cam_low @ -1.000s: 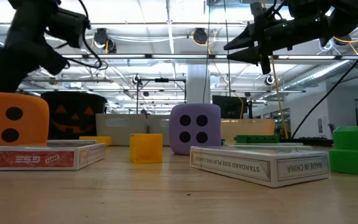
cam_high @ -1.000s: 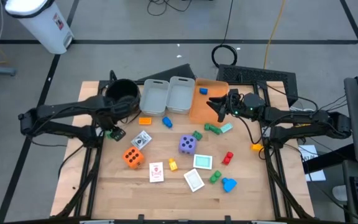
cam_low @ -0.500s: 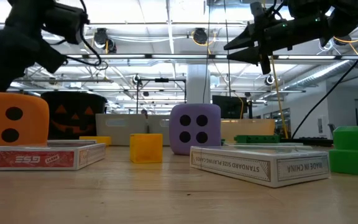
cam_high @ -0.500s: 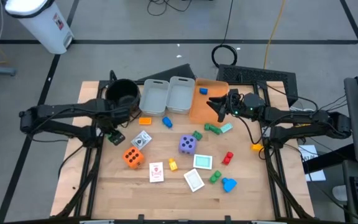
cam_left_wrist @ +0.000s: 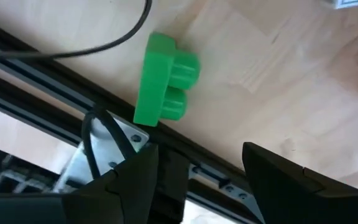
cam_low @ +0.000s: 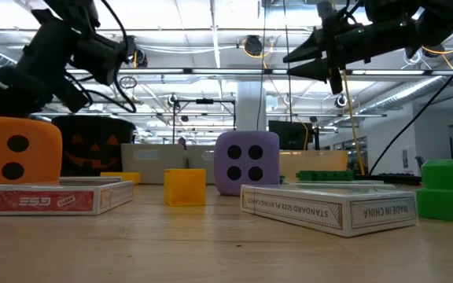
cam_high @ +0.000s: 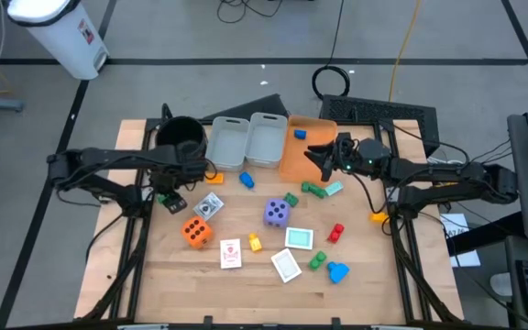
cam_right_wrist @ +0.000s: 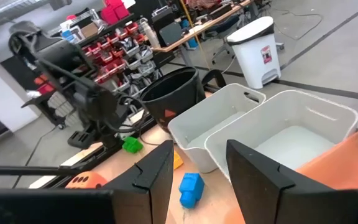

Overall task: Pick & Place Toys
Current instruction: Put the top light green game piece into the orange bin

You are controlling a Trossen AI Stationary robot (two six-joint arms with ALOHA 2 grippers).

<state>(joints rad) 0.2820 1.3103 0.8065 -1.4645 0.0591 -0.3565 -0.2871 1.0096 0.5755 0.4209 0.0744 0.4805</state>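
Toys lie scattered on the wooden table: an orange die, a purple die, card packs, and small coloured blocks. A green block lies on its side by the table's left edge, beside the metal frame. My left gripper hangs open just above it, slanting down, and touches nothing. My right gripper is held level above the orange bin; it is open, with nothing between its fingers.
Two grey bins and a black pot stand along the far edge, left of the orange bin, which holds a blue block. A blue block and an orange block lie in front of the grey bins.
My left gripper has sunk and shifted a little toward the table's right, rolling at the wrist, and is now closer to the green block. Its fingers stay apart. No toy has moved.
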